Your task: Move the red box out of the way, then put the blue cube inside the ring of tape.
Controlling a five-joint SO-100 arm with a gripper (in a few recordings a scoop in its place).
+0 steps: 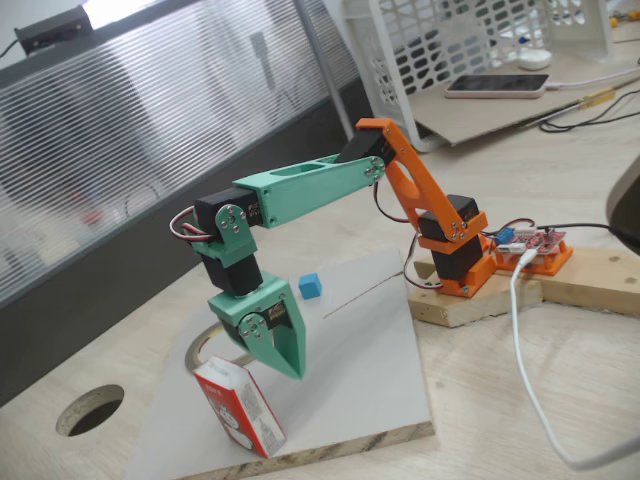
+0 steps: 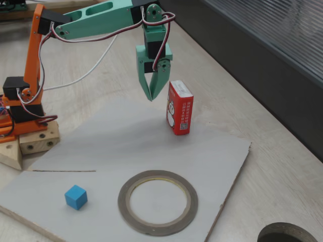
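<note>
Ring of tape mostly hidden behind gripper and red box. Round desk hole cut by bottom edge in wrist view. Box print too small, perhaps cartoon face.

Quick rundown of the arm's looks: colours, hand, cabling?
The arm has mint-green printed links on an orange base and shoulder, with black servos at the joints. Its hand is mint-green with two tapered pointed fingers. Red, white and black servo wires loop along the links.
</note>
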